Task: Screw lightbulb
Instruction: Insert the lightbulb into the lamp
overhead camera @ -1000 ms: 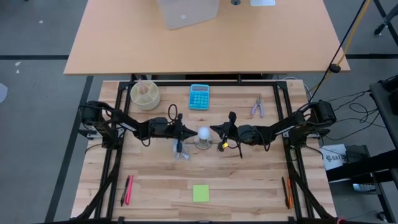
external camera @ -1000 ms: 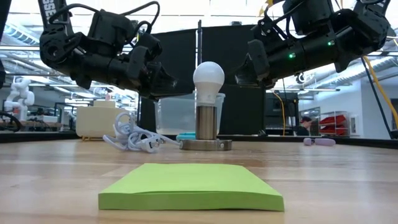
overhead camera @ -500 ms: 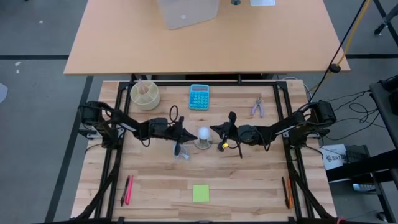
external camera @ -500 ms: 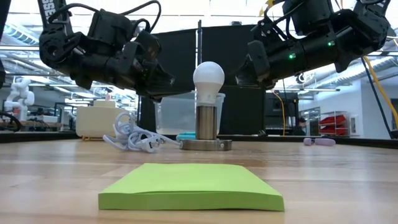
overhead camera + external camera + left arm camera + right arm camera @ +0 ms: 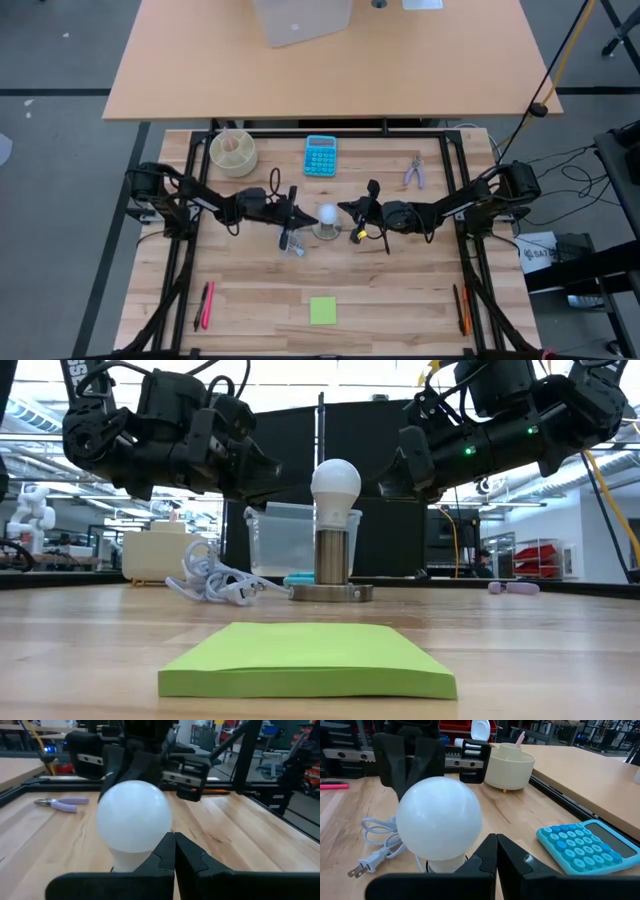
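The white lightbulb stands upright with its base in a silvery socket, which sits on a round metal disc at the table's middle. My left gripper is shut and hovers just left of the globe at globe height, as the low view and the left wrist view show. My right gripper is shut and hovers just right of the globe, as the low view and the right wrist view show. Neither touches the bulb.
A white cord with a plug lies near the socket's left side. A blue calculator, a cream cup holder and purple pliers lie toward the far edge. Green sticky notes and pens lie near the front.
My left gripper has risen a little beside the bulb, staying shut and close to the globe's left side. The bulb and my right gripper have kept still.
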